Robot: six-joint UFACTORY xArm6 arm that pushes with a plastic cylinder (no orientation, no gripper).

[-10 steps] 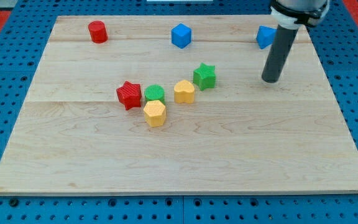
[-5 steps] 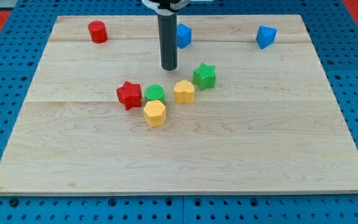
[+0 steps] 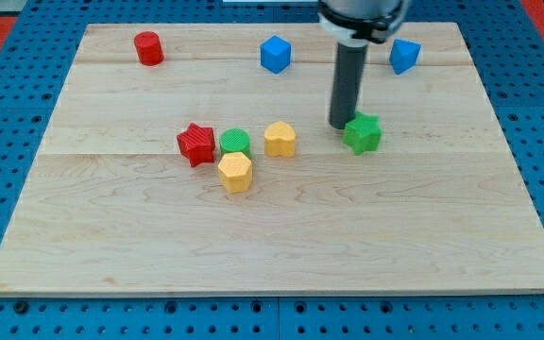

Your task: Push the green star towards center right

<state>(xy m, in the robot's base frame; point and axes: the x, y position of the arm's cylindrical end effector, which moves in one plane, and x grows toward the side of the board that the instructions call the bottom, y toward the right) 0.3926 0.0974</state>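
Observation:
The green star (image 3: 363,132) lies on the wooden board (image 3: 272,227), right of the board's middle. My tip (image 3: 339,126) stands on the board right against the star's left side, slightly toward the view's top. The dark rod rises from it to the view's top edge.
A yellow block (image 3: 280,139), a green cylinder (image 3: 235,142), a red star (image 3: 195,144) and a yellow hexagon (image 3: 235,171) cluster left of the tip. A red cylinder (image 3: 147,47), a blue cube (image 3: 275,54) and another blue block (image 3: 403,55) lie along the top.
My tip swept from the right to the star's left, then moved right. The green star has slid right and slightly down, away from the yellow block.

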